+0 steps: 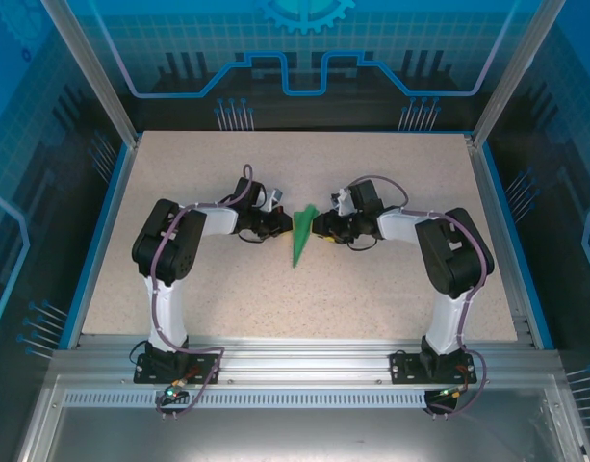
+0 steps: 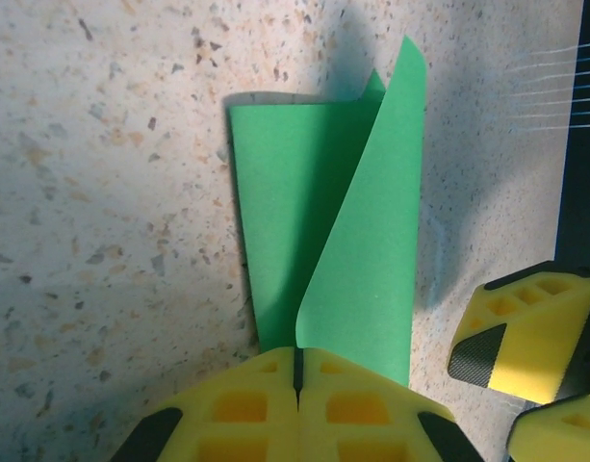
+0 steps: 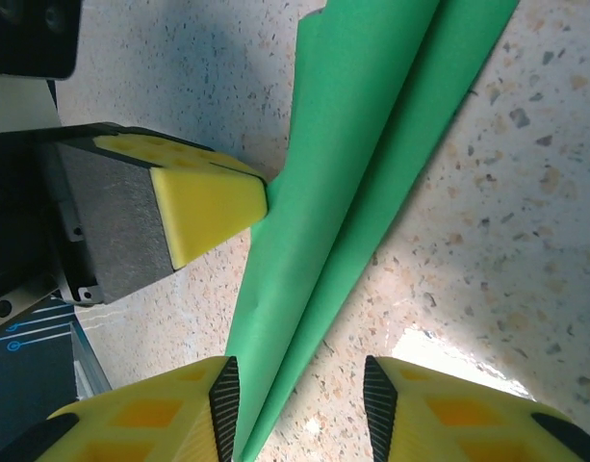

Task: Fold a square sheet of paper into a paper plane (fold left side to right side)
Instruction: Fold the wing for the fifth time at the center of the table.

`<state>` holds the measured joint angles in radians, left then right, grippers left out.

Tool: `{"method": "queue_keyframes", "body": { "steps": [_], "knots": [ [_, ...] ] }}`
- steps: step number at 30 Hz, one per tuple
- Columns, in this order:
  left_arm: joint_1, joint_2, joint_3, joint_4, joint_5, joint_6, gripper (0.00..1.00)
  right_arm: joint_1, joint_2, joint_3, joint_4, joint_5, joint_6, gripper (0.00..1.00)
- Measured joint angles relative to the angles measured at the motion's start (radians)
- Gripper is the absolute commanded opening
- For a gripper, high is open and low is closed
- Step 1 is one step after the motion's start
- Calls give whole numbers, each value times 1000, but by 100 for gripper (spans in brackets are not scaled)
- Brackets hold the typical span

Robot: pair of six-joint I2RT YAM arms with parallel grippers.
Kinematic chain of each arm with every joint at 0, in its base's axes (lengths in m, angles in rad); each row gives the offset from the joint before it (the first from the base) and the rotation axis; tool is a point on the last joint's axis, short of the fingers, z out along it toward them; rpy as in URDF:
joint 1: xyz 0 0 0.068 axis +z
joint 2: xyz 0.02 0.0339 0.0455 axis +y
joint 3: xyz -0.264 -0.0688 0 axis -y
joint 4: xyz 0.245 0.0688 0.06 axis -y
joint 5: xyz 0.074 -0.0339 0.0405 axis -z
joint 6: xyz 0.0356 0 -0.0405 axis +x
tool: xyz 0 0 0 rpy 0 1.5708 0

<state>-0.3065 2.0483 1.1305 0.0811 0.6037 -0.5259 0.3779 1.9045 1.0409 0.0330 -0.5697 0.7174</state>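
Plain green paper plane [image 2: 323, 241] lies on speckled beige table [image 2: 102, 192].

No text or number can be read, though the blue backdrop [image 1: 295, 58] may hide some.

green paper plane [image 1: 300, 236], speckled table [image 1: 371, 298]

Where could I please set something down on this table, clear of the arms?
The table is bare along its far edge and across the near strip this side of the green paper. The middle is crowded: the left claw and right claw flank that paper.
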Motion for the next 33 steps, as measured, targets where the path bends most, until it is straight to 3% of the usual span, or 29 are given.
{"method": "queue_keyframes", "body": {
  "steps": [12,24,33],
  "knots": [
    [1,1,8,-11,4,5,0,1,66,137,2,-21,24,42],
    [1,3,31,-25,8,10,0,2,100,272,-172,98,-22,47],
    [1,15,41,-33,15,13,0,2,165,294,-196,95,-23,60]
  ]
}}
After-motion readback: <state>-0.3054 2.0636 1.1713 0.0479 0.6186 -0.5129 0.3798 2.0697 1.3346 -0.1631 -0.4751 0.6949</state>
